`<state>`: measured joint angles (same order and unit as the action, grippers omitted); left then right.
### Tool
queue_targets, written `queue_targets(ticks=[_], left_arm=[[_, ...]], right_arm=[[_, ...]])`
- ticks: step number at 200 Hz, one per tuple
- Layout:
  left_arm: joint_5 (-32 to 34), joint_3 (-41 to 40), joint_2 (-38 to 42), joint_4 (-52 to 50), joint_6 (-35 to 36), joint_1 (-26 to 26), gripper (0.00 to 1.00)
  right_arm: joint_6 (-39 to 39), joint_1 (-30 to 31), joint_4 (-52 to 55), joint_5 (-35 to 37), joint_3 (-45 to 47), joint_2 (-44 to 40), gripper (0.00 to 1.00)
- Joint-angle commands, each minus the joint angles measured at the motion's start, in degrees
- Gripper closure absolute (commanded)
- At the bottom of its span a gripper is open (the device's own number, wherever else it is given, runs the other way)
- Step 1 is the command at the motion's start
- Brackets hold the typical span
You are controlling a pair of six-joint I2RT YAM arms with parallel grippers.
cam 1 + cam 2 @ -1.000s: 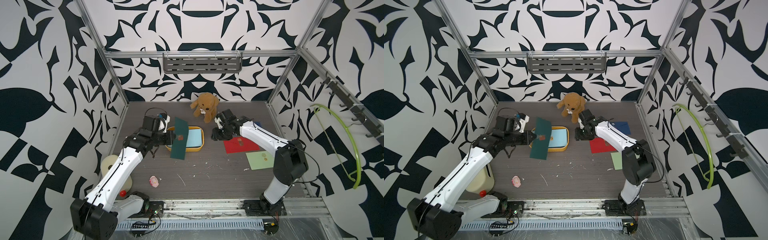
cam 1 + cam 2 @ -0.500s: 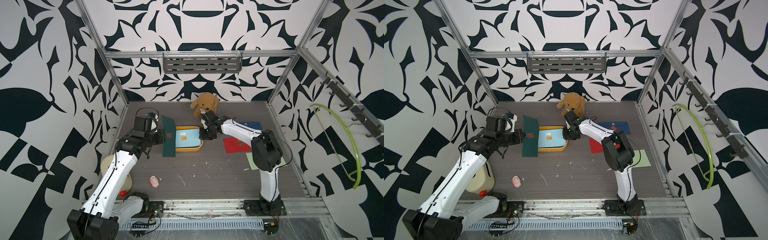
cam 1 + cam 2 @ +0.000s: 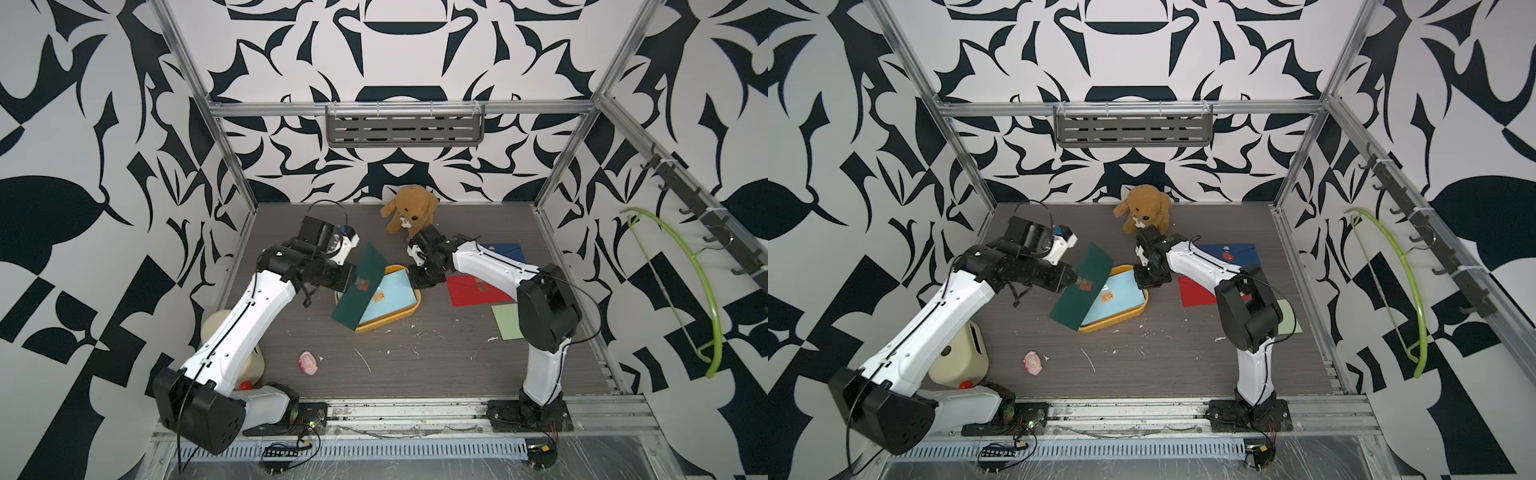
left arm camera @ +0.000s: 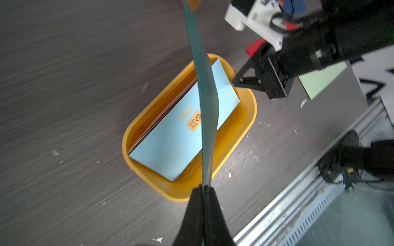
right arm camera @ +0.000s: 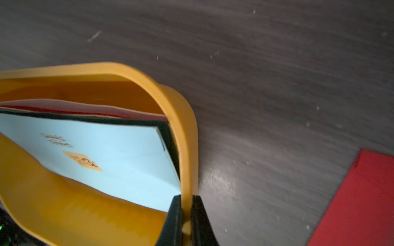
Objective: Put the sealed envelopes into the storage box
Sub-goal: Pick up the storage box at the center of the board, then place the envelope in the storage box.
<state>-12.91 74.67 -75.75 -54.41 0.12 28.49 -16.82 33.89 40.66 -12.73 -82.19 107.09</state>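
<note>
On the dark tabletop [image 3: 415, 365] in a patterned enclosure, we see the right end effector [image 5: 185, 199], open a second ago, now clamped on the rim of the storage box [image 5: 136, 70], likely steadying it while the left end effector [image 4: 203, 188] pinches a dark green envelope [image 3: 358, 299] tilted above it.

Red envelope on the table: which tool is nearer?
Right. The right tool grips the storage box rim on the side next to the red envelope; the left tool holds the dark green envelope over the box's opposite side.
</note>
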Motion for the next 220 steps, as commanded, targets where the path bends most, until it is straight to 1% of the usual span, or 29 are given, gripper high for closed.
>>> queue_targets(ticks=[1,20,56,75,94,135,194,215,220], left_arm=[[-1.91,1.26,-2.95,-4.0,6.5,3.11,1.0],[-4.68,0.62,-4.21,-1.76,8.24,3.35,1.0],[-6.02,-0.67,-7.57,0.87,10.74,3.75,1.0],[-6.21,-0.86,-9.31,3.06,10.79,4.4,1.0],[-7.0,-0.59,-11.14,3.04,11.56,4.9,1.0],[-5.15,-2.41,-14.64,4.6,12.2,5.61,1.0],[-4.07,-2.43,-19.18,4.93,12.45,6.73,1.0],[-2.91,-1.87,-20.21,4.98,11.5,6.75,1.0],[-1.96,-1.69,-20.37,5.06,11.07,6.92,0.96]], right_arm=[[6.86,0.01,3.6,-3.09,2.41,-6.37,0.94],[7.41,-0.27,3.77,-4.38,4.82,-8.35,0.95],[7.29,-0.26,2.42,-7.15,8.28,-10.03,0.96],[6.91,-0.21,1.64,-8.13,8.76,-10.14,0.96],[6.63,-0.23,1.18,-8.25,8.63,-10.12,0.96],[6.4,-0.23,0.74,-9.06,8.54,-9.84,0.96],[5.83,-0.23,0.12,-9.5,9.31,-10.03,0.96],[5.44,-0.14,-0.06,-9.5,9.5,-10.06,0.96],[5.35,-0.09,-0.14,-9.5,9.59,-9.99,0.96]])
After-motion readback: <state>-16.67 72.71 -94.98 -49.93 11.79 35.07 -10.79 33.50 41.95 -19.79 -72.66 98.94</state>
